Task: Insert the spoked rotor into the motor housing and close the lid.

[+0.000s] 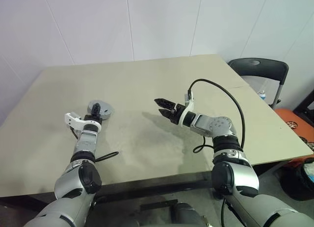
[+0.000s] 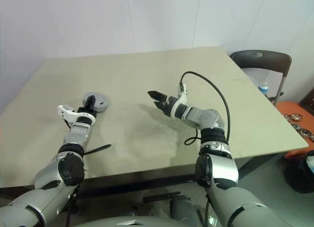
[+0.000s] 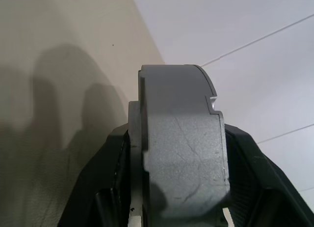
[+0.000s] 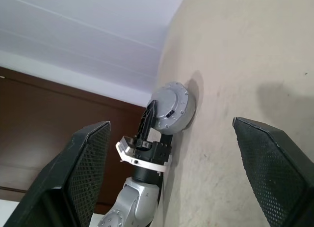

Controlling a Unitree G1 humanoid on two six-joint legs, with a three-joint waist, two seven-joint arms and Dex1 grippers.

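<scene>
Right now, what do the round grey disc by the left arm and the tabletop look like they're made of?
The lid: probably cast or machined metal, a matte silver-grey with a dull sheen and small dark spots along its rim that could be screws; painted plastic is possible. The table: a flat beige matte top, likely laminate, with no visible grain.
</scene>
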